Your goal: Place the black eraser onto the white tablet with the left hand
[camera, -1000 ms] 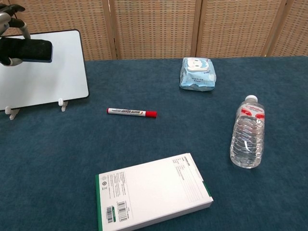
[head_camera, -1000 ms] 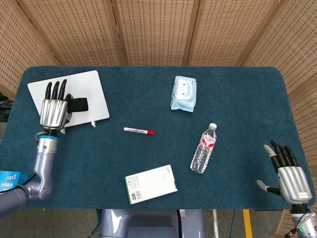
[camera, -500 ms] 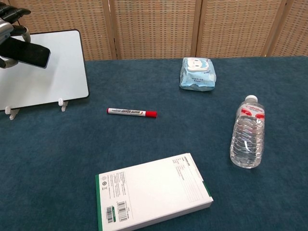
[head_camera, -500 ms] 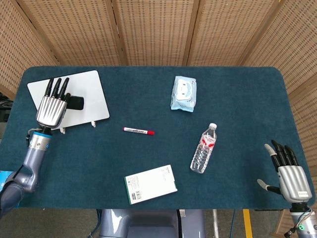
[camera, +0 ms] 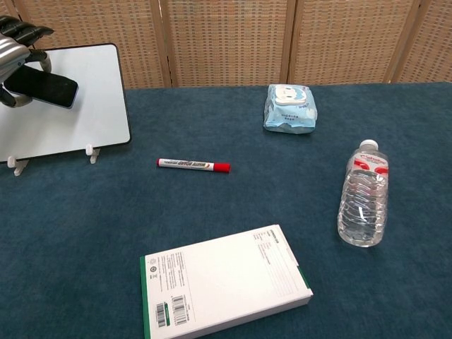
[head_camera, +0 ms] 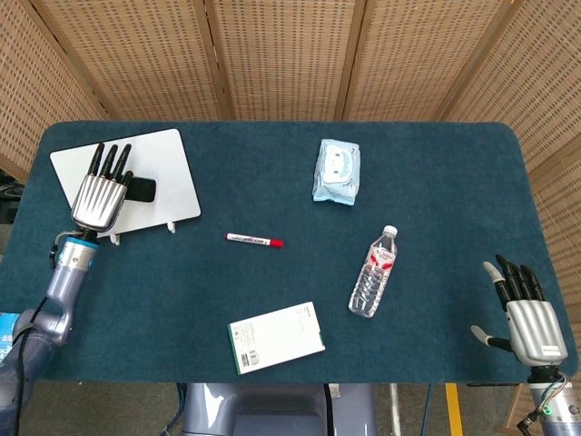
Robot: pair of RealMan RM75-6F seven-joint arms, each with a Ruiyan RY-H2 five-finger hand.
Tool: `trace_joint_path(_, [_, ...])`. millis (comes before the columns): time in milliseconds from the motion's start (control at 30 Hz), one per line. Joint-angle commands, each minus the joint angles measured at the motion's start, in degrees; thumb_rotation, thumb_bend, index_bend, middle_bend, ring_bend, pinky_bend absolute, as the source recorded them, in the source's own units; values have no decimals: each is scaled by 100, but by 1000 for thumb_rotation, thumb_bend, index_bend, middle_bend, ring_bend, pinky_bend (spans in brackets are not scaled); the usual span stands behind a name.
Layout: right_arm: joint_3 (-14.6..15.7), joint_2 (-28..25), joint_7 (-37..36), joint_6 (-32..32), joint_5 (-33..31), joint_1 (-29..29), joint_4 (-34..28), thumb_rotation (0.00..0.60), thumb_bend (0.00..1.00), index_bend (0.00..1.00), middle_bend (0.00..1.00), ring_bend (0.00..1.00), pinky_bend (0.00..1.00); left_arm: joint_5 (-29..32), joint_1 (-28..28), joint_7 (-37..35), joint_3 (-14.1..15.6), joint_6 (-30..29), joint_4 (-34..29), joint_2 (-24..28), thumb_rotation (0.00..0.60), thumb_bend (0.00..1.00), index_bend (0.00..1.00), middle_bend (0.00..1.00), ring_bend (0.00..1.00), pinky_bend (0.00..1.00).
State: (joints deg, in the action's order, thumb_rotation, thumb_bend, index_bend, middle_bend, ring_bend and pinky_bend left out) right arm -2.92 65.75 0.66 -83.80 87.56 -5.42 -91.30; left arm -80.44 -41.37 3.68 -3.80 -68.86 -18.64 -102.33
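Nearest the robot, a white box with a green edge is lying on the blue surface, and the right hand is hovering at the near right corner with fingers spread, carrying nothing. Further out, a water bottle is lying on its side and a red-capped marker is sitting mid-surface, with a pack of wipes beyond them. At the far left, the left hand is gripping the black eraser above the white tablet, tilted, seemingly not resting flat yet. The tablet is propped on small clips, so pressing down hard may be risking tipping or shifting it. Letting go while the eraser is tilted could send it sliding down the sloped face onto the cloth.
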Motion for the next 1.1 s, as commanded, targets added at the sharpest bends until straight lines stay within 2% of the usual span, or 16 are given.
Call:
trace_joint_path(33, [-15, 18, 27, 39, -45, -15, 9, 600, 53, 28, 0, 0, 0, -7, -113, -110, -41, 177, 219, -102, 600, 285, 420, 0, 0, 0])
trace_joint_path(400, [-73, 47, 75, 145, -216, -55, 53, 600, 53, 28, 0, 0, 0, -38, -363, -378, -111, 629, 744, -362, 600, 284, 420, 0, 0, 0])
trace_joint_path(1100, [-100, 101, 180, 184, -288, -85, 71, 600, 53, 28, 0, 0, 0, -61, -471, -470, -156, 1042, 1048, -590, 600, 268, 420, 0, 0, 0])
